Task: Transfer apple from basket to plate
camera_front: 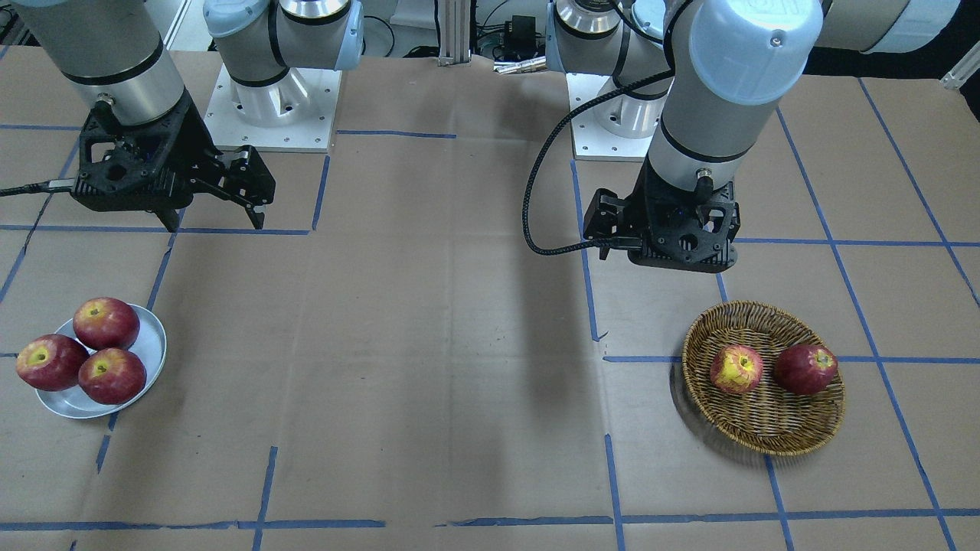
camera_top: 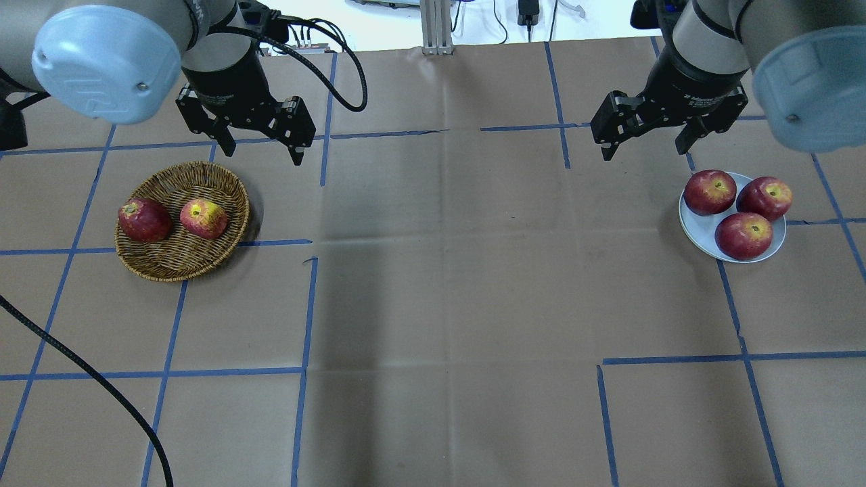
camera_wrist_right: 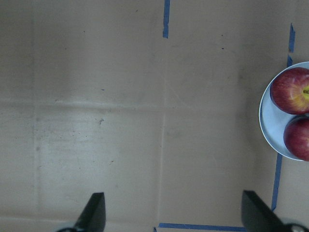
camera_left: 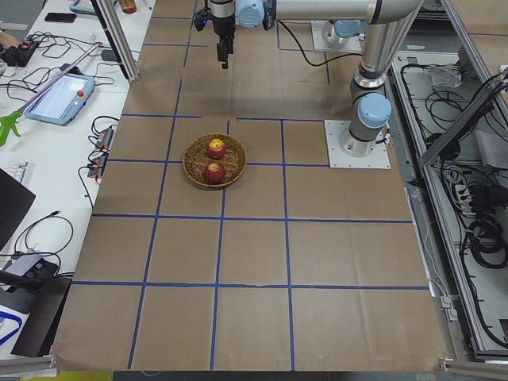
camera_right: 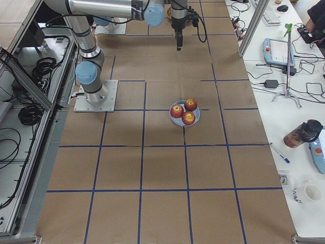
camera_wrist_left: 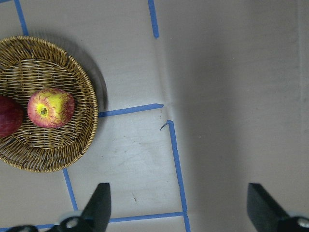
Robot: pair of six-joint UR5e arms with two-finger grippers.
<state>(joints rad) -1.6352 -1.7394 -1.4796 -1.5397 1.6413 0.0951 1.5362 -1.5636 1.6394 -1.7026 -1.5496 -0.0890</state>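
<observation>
The yellow-streaked apple (camera_front: 736,369) (camera_top: 203,218) (camera_wrist_left: 50,107) lies in the brown wicker basket (camera_front: 766,444) (camera_top: 176,270) (camera_wrist_left: 87,130) beside a dark red apple (camera_front: 805,369) (camera_top: 143,220). The silvery-white plate (camera_front: 153,344) (camera_top: 700,233) (camera_wrist_right: 270,121) at the other side of the table holds three dark red apples. My left gripper (camera_top: 260,154) (camera_wrist_left: 178,208) is open and empty, hovering above the table just beyond the basket's far right rim. My right gripper (camera_top: 643,150) (camera_front: 218,218) (camera_wrist_right: 174,212) is open and empty, hovering a little left of and behind the plate.
Brown paper with a grid of blue tape lines (camera_top: 308,311) covers the table. A black cable (camera_top: 81,368) runs across the near left corner in the overhead view. The two arm bases (camera_front: 268,107) (camera_front: 620,115) stand at the robot's edge of the table.
</observation>
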